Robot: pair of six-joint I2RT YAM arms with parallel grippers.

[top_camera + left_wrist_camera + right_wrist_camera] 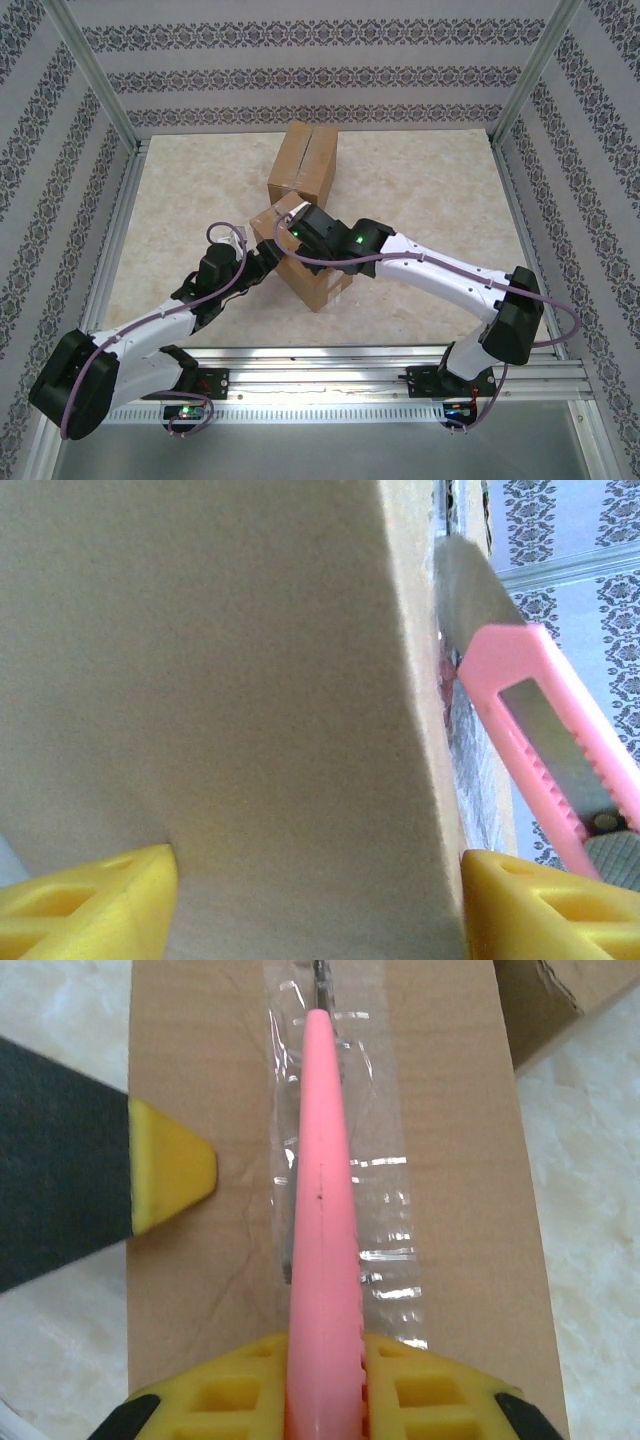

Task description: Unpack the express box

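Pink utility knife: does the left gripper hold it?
No, the right gripper is shut on the pink utility knife, over the taped cardboard box.

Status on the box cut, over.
Left gripper braced against near box. Right gripper shut on pink knife, blade in tape seam. Second box close behind, clear of the blade.

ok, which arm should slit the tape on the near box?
Right: the right hand holds the pink knife with its blade on the tape; the left hand rests against the box, steadying it.
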